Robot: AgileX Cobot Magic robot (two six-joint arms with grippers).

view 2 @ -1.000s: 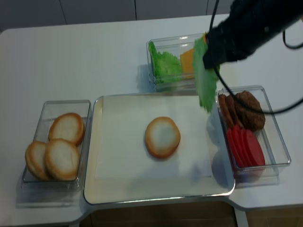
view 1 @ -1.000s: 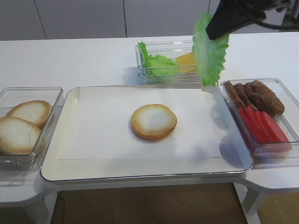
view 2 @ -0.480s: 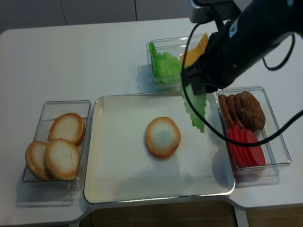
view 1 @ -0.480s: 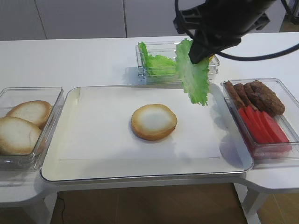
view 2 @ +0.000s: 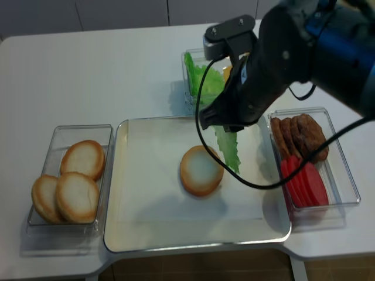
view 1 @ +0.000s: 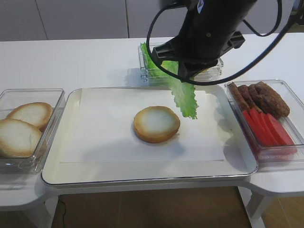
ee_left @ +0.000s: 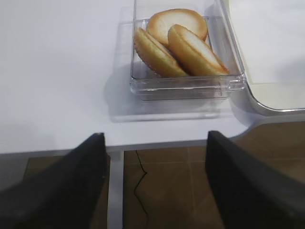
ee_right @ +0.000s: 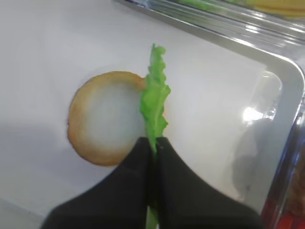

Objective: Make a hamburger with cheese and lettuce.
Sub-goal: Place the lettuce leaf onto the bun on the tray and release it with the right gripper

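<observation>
Now right gripper (ee_right: 153, 143) pinched tight on lettuce (view 1: 183, 97), leaf hanging edge-down just above right rim of bun half (view 1: 156, 123) on tray (view 1: 66, 156). Left gripper (ee_left: 155, 181) spread wide, holding nothing, near bun container (ee_left: 138, 83).

Lighting's bright and even, pretty much overhead, so the white table (view 1: 71, 61) nearly blows out. Shadows are soft: a faint grey one under the bun (view 1: 156, 124) toward 5 o'clock, and a smudgy patch on the tray (view 1: 142, 178) near 3 o'clock. Glare streaks on the clear containers (ee_right: 224, 19) at 12 to 1 o'clock in the right wrist view, plus a hot spot at 3 o'clock. That view is soft overall, and the right gripper (ee_right: 153, 143) is a dark blur. The realsense view looks dimmer, bluish, slightly fuzzy. In the left wrist view the fingers (ee_left: 71, 191) are out of focus.
</observation>
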